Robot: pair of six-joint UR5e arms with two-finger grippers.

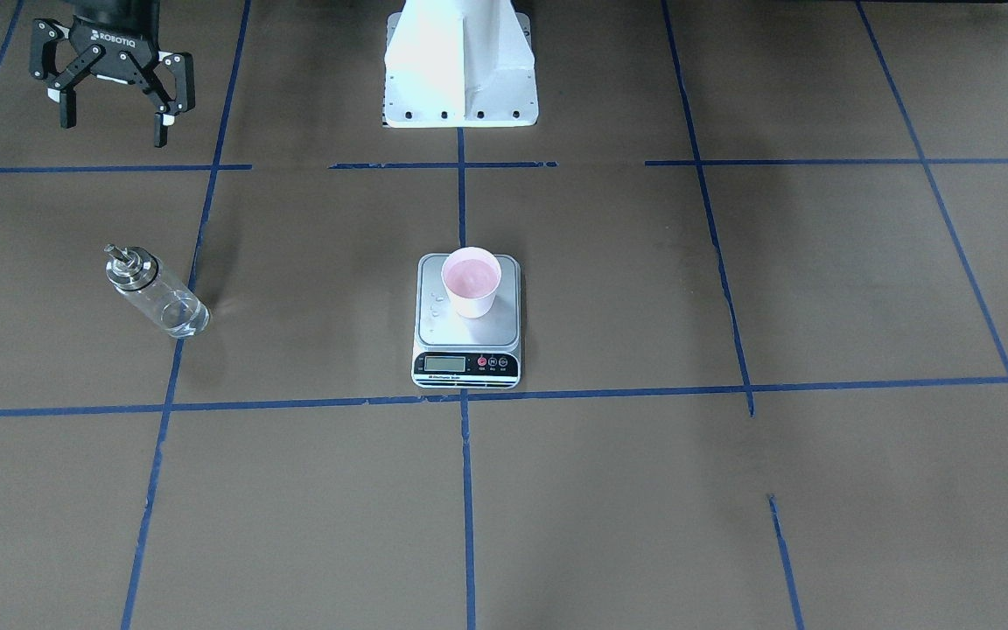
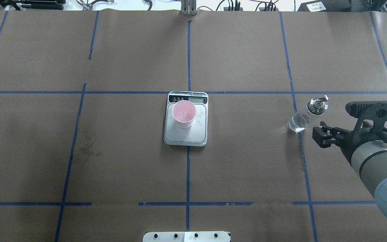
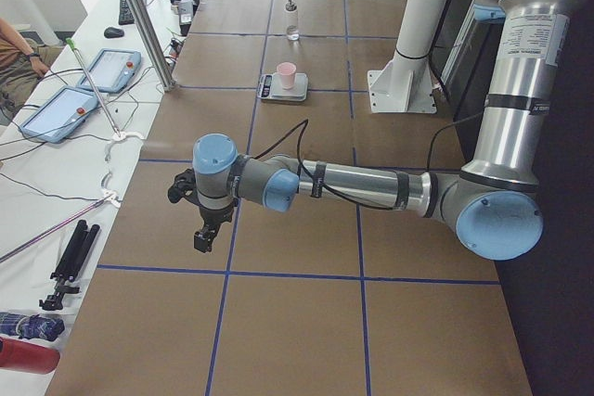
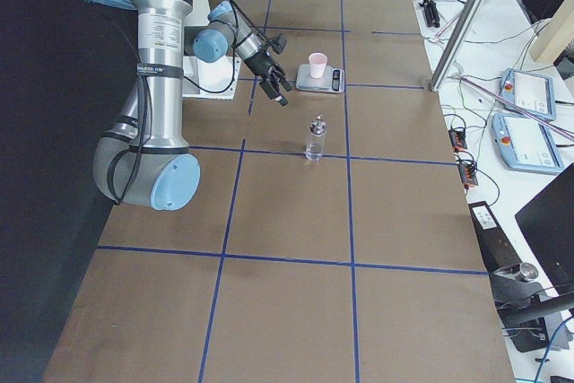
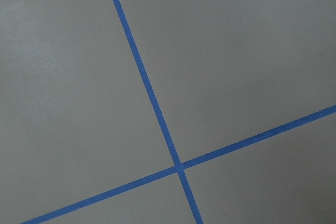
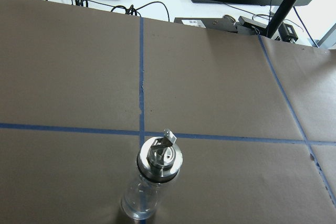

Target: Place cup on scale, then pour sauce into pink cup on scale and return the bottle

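Note:
The pink cup [image 1: 471, 282] stands upright on the scale [image 1: 469, 337], toward the platform's back half; it also shows in the overhead view [image 2: 183, 113] on the scale [image 2: 186, 136]. A few droplets lie on the platform beside the cup. The clear glass bottle [image 1: 158, 293] with its silver cap stands upright on the paper, off to the robot's right [image 2: 306, 114] [image 6: 155, 177]. My right gripper [image 1: 113, 127] is open and empty, apart from the bottle, back toward the robot. My left gripper [image 3: 200, 229] hangs over bare paper far from the scale; it is open.
The white robot base [image 1: 460, 70] stands behind the scale. Blue tape lines grid the brown paper. A faint wet stain [image 2: 86, 148] marks the paper on the robot's left. Teach pendants [image 3: 65, 108] and cables lie beyond the table's far edge.

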